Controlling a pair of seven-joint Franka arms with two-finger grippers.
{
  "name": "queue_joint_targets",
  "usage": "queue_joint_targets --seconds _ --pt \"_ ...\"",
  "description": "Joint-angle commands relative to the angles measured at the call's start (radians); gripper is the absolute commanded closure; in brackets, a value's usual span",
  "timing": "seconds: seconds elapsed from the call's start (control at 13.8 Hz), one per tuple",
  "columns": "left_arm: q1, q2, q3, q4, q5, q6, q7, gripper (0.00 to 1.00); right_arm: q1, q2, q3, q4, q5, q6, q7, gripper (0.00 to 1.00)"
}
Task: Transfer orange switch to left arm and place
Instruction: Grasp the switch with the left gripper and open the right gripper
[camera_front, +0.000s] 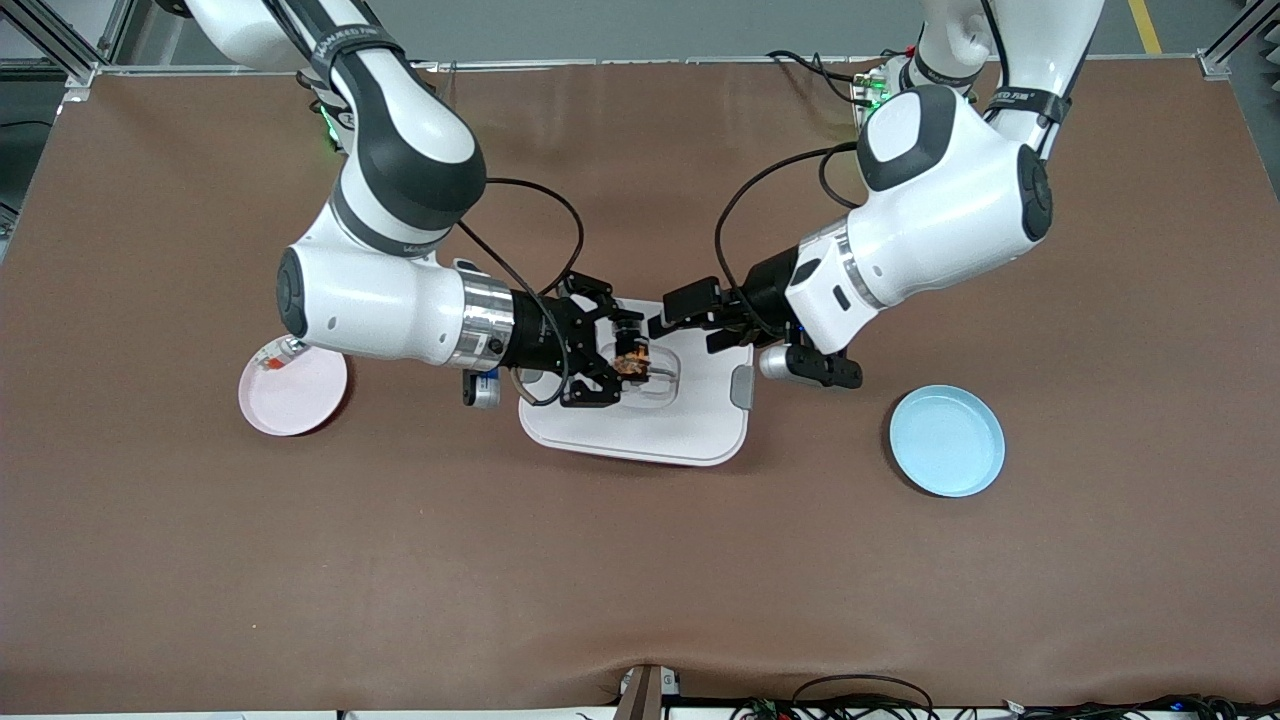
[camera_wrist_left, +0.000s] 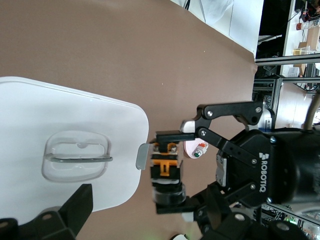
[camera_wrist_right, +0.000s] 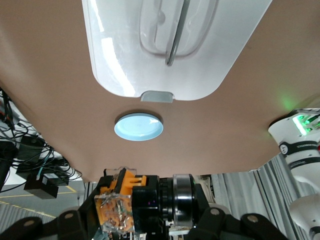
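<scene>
Right gripper (camera_front: 612, 352) clamps orange switch (camera_front: 631, 358) over box (camera_front: 690, 420); left gripper (camera_front: 668, 322) spread apart

Pink plate (camera_front: 292, 392) (small clear piece on rim), blue plate (camera_front: 947, 441), well apart.

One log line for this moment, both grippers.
right gripper: shut on orange switch, over box | left gripper: open, over box | handover pending

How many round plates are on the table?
2. A pink plate lies toward the right arm's end, partly under that arm. A blue plate lies toward the left arm's end. The box sits between them. None seem hidden.
</scene>
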Motion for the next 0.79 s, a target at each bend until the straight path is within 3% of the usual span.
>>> queue_joint_targets --seconds 0.0,0.22,0.72 --pt "-0.017 0.012 0.002 0.012 -0.013 0.024 -0.011 0.0 0.037 0.03 -0.009 0.049 0.02 0.048 0.042 1.0" --pt "-0.015 0.017 0.002 0.012 -0.007 0.025 -0.008 0.0 0.068 0.039 -0.009 0.062 0.023 0.117 0.075 1.0" --pt "0.005 0.021 0.004 0.006 -0.003 0.018 0.032 0.0 0.074 0.051 -0.007 0.086 0.025 0.116 0.085 1.0"
